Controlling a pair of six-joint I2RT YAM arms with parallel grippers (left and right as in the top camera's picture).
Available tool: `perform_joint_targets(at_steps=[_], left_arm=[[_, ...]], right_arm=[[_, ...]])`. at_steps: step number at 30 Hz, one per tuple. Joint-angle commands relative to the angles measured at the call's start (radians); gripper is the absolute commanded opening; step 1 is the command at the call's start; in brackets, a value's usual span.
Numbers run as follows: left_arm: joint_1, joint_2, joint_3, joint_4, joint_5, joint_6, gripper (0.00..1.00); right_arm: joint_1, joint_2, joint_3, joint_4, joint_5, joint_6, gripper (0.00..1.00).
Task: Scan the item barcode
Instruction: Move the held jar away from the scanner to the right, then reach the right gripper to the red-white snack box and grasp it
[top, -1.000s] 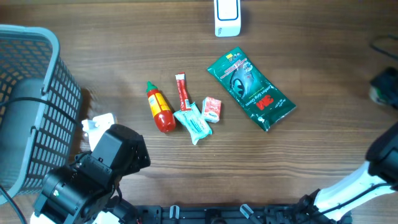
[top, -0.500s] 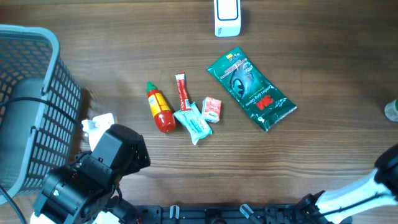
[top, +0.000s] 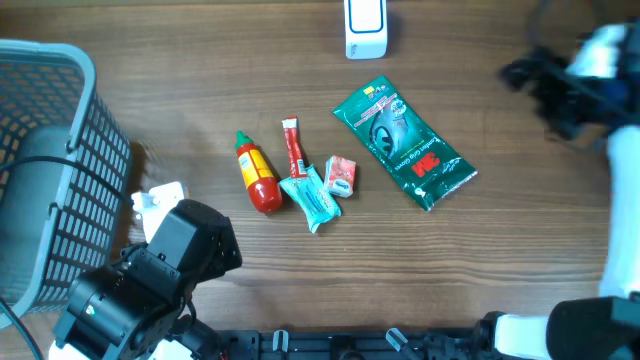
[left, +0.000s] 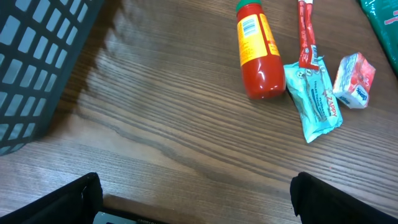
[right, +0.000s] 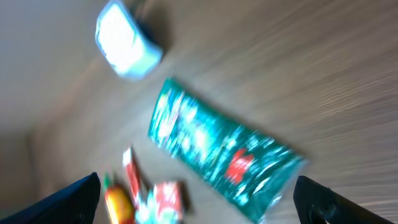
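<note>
The black left arm (top: 150, 280) sits folded at the lower left of the frame, its left gripper (left: 196, 200) spread wide. The white right arm (top: 625, 220) reaches toward the upper right, blurred, its right gripper (right: 199, 200) gaping.

Overhead, soft even light covers the tabletop (top: 520, 260), crisp everywhere except the upper right, where the right arm (top: 580, 70) smears into motion blur. The left wrist view is sharp, and the basket (left: 31, 62) throws a ribbed shadow at upper left. The right wrist view is streaked throughout, with the green packet (right: 217, 155) smeared.
</note>
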Motion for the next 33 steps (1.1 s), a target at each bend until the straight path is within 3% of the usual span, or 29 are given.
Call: perform_joint_targets(at_steps=[1, 6, 8, 11, 14, 23, 27, 33], left_arm=[[-0.004, -0.002, 0.000, 0.001, -0.013, -0.013, 1.00], [-0.004, -0.002, 0.000, 0.000, -0.013, -0.013, 1.00], [-0.004, -0.002, 0.000, 0.000, -0.013, -0.013, 1.00], [-0.004, -0.002, 0.000, 0.000, -0.013, -0.013, 1.00], [-0.004, -0.002, 0.000, 0.000, -0.013, -0.013, 1.00], [-0.004, -0.002, 0.000, 0.000, -0.013, -0.013, 1.00], [-0.004, -0.002, 0.000, 0.000, -0.013, -0.013, 1.00], [-0.004, -0.002, 0.000, 0.000, -0.013, -0.013, 1.00]], right_arm=[[0.214, 0.068, -0.085, 0.039, -0.044, -0.044, 1.00], [0.496, 0.191, -0.179, 0.182, -0.001, -0.049, 1.00], [0.595, 0.269, -0.180, 0.235, 0.133, 0.012, 0.99], [0.707, 0.380, -0.180, 0.277, 0.271, 0.121, 0.83], [0.763, 0.432, -0.180, 0.327, 0.272, 0.128, 0.75], [0.805, 0.439, -0.180, 0.365, 0.410, 0.181, 0.61], [0.805, 0.439, -0.181, 0.357, 0.414, 0.180, 0.47], [0.805, 0.439, -0.180, 0.348, 0.410, 0.218, 0.41]])
